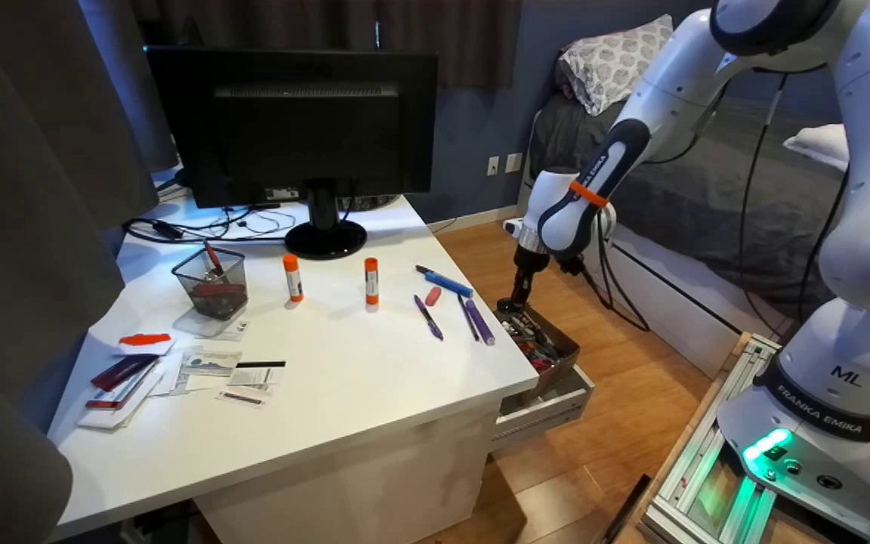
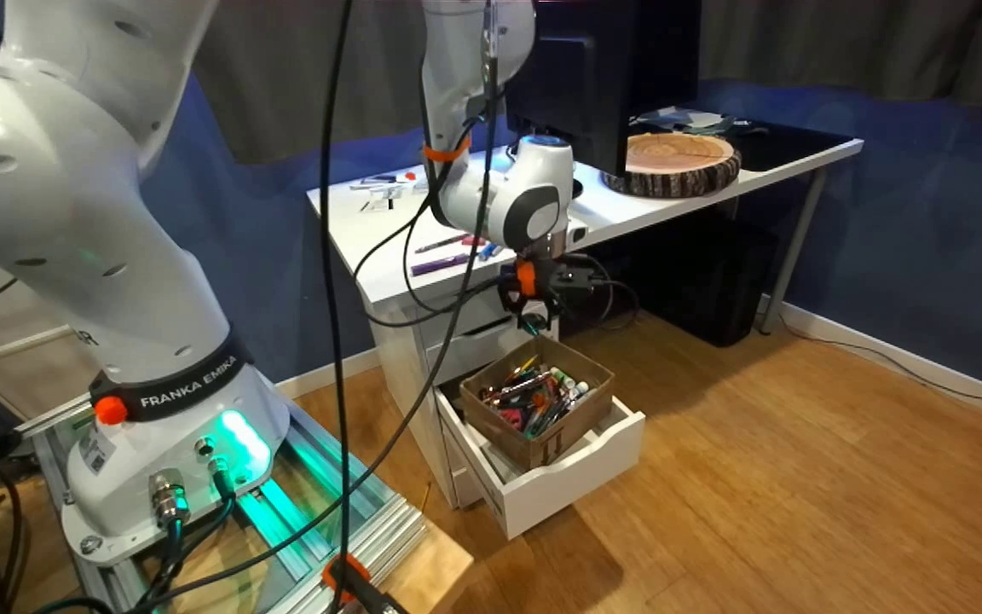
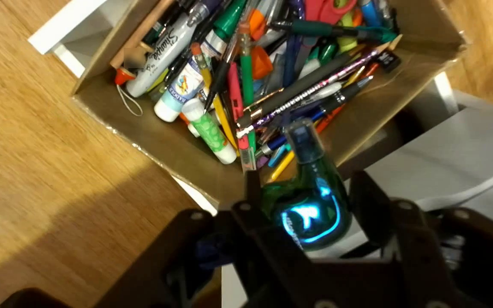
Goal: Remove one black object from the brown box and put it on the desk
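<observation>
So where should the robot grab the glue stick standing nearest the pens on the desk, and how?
Probably by the pale middle of the glue stick, coming straight down from above and closing from both sides: it stands upright and slim, and its orange cap might pull off. First the gripper should put down the dark shiny thing it holds.

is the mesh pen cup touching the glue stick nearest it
Apart: an exterior view shows white desk between the mesh pen cup and the nearest glue stick.

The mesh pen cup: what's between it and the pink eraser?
Two glue sticks stand upright on the desk between the pen cup and eraser, in an exterior view.
</observation>
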`<state>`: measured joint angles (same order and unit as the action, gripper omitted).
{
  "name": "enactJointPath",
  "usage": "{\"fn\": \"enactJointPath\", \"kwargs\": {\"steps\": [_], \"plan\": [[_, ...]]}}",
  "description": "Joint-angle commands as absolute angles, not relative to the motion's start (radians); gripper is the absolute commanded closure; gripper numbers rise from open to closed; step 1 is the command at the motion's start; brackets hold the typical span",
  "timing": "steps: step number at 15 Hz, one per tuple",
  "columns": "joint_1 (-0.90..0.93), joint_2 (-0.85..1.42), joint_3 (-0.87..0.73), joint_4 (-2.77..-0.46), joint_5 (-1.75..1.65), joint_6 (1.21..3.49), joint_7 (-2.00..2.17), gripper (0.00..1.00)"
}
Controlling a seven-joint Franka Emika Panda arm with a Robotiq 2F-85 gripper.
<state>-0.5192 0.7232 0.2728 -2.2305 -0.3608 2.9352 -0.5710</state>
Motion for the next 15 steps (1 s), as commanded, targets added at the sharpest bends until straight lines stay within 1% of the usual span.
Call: {"fn": "enactJointPath", "kwargs": {"steps": [1,4,6,10,12,13,14,15], "plan": [[-0.567,0.485,0.36,-2.358,-0.252,2.811,-0.652,0.71],[-0.554,0.348,0.412,-2.362,-0.105,2.708,-0.737,0.71],[-0.513,0.286,0.421,-2.338,0.009,2.651,-0.813,0.71],[-0.362,0.206,0.377,-2.292,0.168,2.583,-0.953,0.71],[-0.289,0.205,0.36,-2.258,0.222,2.554,-1.02,0.71],[-0.255,0.211,0.356,-2.249,0.252,2.577,-1.053,0.71],[-0.228,0.21,0.302,-2.267,0.222,2.588,-0.994,0.46],[-0.204,0.21,0.303,-2.259,0.239,2.588,-1.012,0.46]]}}
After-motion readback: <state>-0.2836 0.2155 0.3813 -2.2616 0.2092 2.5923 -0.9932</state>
